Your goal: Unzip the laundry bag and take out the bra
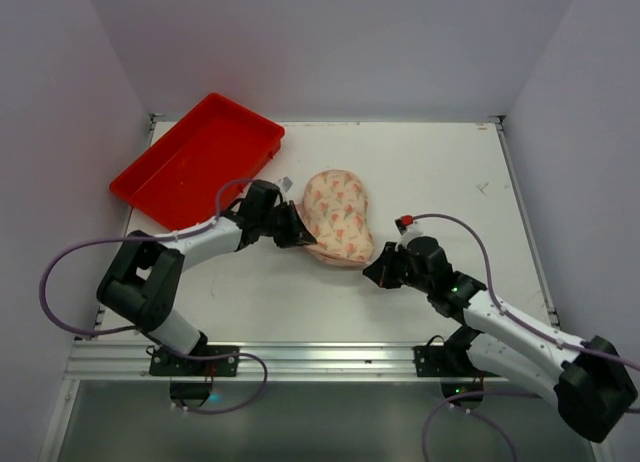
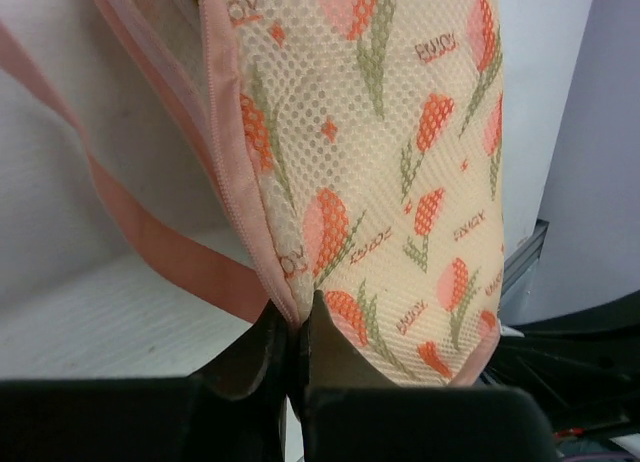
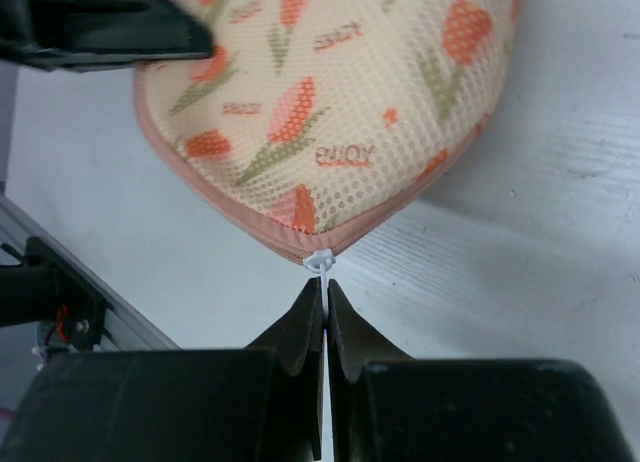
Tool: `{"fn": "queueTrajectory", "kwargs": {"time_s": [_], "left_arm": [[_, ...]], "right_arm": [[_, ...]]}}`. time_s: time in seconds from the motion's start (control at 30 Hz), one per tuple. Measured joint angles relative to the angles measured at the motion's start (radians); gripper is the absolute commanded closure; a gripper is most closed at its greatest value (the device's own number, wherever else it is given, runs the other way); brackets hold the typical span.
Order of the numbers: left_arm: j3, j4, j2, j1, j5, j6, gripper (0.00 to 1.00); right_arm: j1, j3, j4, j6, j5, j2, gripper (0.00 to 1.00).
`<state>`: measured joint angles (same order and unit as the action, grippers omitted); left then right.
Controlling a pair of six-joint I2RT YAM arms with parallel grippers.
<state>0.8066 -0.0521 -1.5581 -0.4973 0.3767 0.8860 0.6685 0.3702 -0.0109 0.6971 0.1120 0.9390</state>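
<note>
The laundry bag [image 1: 338, 214], a cream mesh pouch with orange-red tulip prints and pink zip edging, lies in the middle of the table. My left gripper [image 1: 296, 232] is at its left side and is shut on the bag's pink-edged rim [image 2: 285, 282]. The bag's mesh [image 2: 400, 162] fills the left wrist view, with its pink loop [image 2: 150, 232] trailing to the left. My right gripper [image 1: 374, 272] is at the bag's near right corner. In the right wrist view this gripper [image 3: 326, 287] is shut on the white zipper pull [image 3: 321, 262] at the tip of the bag [image 3: 330, 82]. The bra is hidden.
A red plastic tray [image 1: 195, 162] sits at the far left corner of the white table [image 1: 440, 182]. Grey walls close in the back and both sides. An aluminium rail [image 1: 300, 357] runs along the near edge by the arm bases.
</note>
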Motion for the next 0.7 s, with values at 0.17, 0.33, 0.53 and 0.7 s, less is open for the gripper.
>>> {"fn": "queueTrajectory", "kwargs": {"time_s": [0.17, 0.33, 0.53, 0.7], "left_arm": [[0.239, -0.087, -0.164, -0.002, 0.103, -0.148, 0.73], [0.443, -0.129, -0.303, 0.016, 0.082, -0.251, 0.15], [0.414, -0.106, -0.297, 0.05, 0.033, -0.204, 0.0], [0.142, -0.068, -0.119, 0.05, -0.023, -0.104, 0.02]], "right_arm": [[-0.004, -0.011, -0.039, -0.05, -0.008, -0.172, 1.0], [-0.001, -0.011, 0.027, -0.069, 0.053, -0.027, 1.0], [0.059, 0.077, 0.141, -0.064, 0.106, 0.286, 1.0], [0.112, 0.232, 0.238, -0.05, 0.116, 0.467, 1.0]]}}
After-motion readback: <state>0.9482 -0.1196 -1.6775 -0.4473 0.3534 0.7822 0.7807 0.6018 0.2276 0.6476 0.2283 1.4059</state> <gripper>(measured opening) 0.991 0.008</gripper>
